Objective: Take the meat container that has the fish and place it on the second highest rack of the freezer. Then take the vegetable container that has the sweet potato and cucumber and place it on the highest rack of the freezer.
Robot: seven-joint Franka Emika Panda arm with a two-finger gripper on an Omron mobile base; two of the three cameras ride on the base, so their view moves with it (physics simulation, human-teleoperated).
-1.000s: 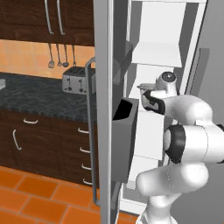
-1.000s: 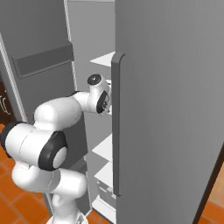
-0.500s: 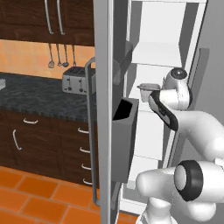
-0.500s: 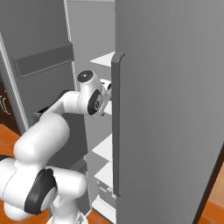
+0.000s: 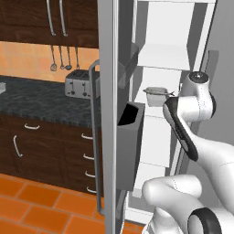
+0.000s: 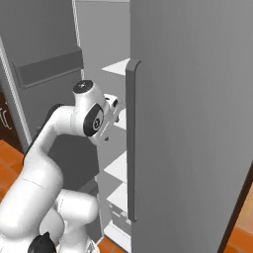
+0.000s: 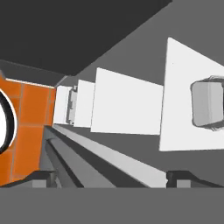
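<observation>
Since the earlier frame, your arm is pulling back out of the freezer; your gripper is standing wide open, empty. You are seeing a grey container sitting on the second highest rack.

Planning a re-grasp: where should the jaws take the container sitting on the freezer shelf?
Grip the container across its short sides under the flared rim, coming from the open front of the freezer; shelves above and below block other approaches.

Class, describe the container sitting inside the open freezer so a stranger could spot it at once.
Start at the tall grey freezer with its white interior. The container sits on a white shelf below the top one. It is a shallow greyish tray, the only container there.
</observation>
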